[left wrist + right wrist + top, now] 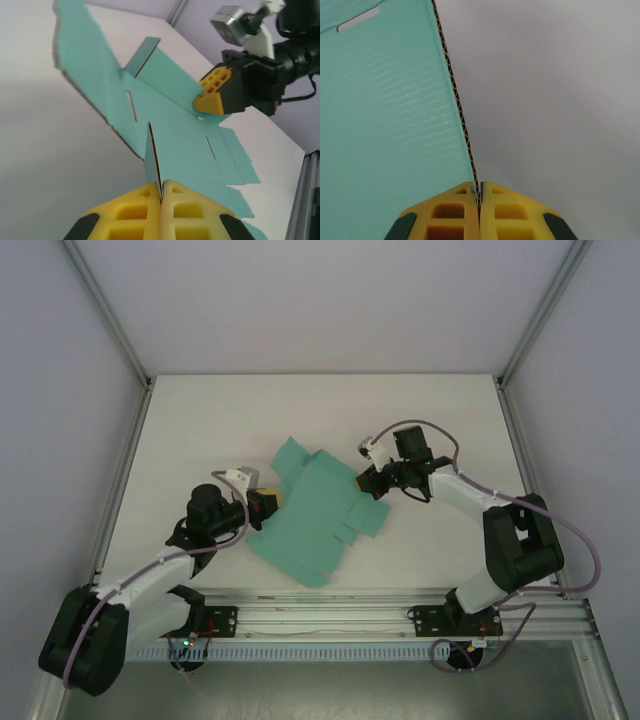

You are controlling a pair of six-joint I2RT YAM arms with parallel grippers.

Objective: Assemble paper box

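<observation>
The paper box (318, 510) is a flat teal die-cut sheet with flaps and slots, lying mid-table. My left gripper (268, 502) pinches its left edge; in the left wrist view the yellow fingers (161, 192) are shut on a thin upright flap of the paper box (165, 95). My right gripper (366, 483) clamps the sheet's right edge. The right wrist view has its yellow fingers (480, 192) closed on the corrugated edge of the paper box (385, 120). The right gripper (212, 92) is also visible across the sheet in the left wrist view.
The white table (200, 430) is bounded by metal frame posts at the back corners (150, 380) and a rail (330, 615) along the near edge, where the arm bases are bolted.
</observation>
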